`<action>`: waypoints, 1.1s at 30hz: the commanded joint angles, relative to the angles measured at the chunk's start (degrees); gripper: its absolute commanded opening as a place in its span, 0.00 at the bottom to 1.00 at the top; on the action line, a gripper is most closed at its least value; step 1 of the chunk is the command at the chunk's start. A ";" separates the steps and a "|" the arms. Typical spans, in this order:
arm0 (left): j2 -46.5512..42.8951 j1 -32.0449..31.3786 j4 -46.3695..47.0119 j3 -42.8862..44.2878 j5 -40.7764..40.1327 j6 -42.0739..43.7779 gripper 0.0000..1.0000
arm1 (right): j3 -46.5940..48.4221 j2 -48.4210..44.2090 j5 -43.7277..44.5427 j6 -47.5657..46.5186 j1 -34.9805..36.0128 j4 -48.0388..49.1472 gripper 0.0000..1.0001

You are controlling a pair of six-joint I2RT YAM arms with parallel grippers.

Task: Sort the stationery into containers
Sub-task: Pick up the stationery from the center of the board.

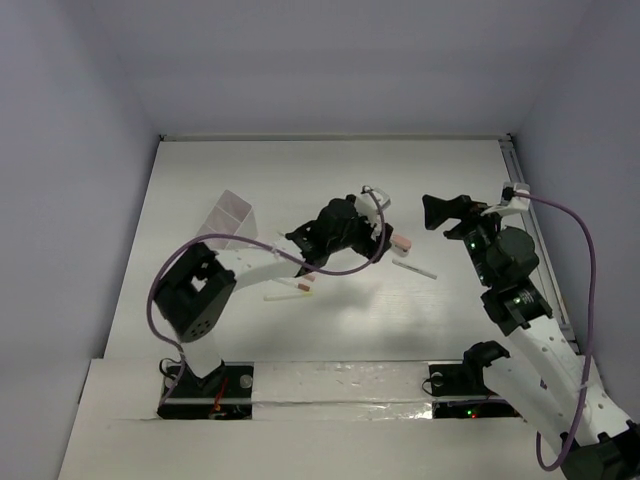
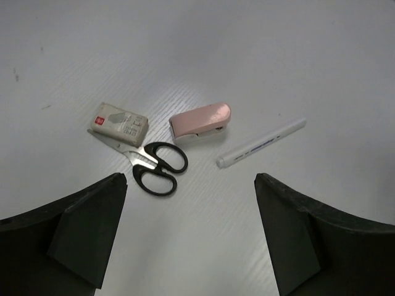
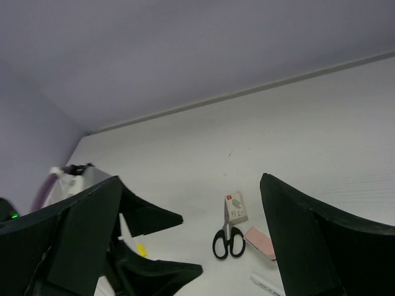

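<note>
Far left: white translucent plastic box (image 1: 232,218), rectangular, with thin walls and one inner divider faintly showing. It sits on the table (image 1: 300,170) beside the left arm. What lies in its compartments cannot be told from the top view.

Next right, close under the left arm: thin white sticks (image 1: 285,293) lying flat on the table outside the box. One pink tip and one yellow tip show.

Centre: left gripper (image 2: 190,185) hangs over the main cluster, jaws spread wide, nothing between them. The fingers (image 2: 86,228) are matte black and wedge-shaped.

Cluster below it, in the wrist view:
- beige block (image 2: 120,121), small and flat with rounded corners and a printed label, touching the scissors' blades.
- scissors (image 2: 151,163), with bright metal blades that are closed and glossy black loop handles.
- pink stapler (image 2: 200,121), smooth with a rounded end, just beside the scissors' handles.
- white pen (image 2: 261,143), a slim cylinder with print along the barrel, lying apart from the stapler.

All four lie on the bare table, well apart from the box.

Right: right gripper (image 3: 190,182) is raised above the table and faces the cluster, jaws wide apart and holding nothing.
</note>
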 commanded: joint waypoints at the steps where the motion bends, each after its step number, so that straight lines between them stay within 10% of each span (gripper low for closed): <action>1: 5.67 0.03 -5.01 8.30 5.22 13.30 0.82 | 0.11 -1.41 2.39 -0.51 0.23 0.03 1.00; 33: 36.09 -1.02 -30.07 46.90 14.37 28.79 0.82 | 0.29 -0.89 0.37 -1.04 0.23 0.29 1.00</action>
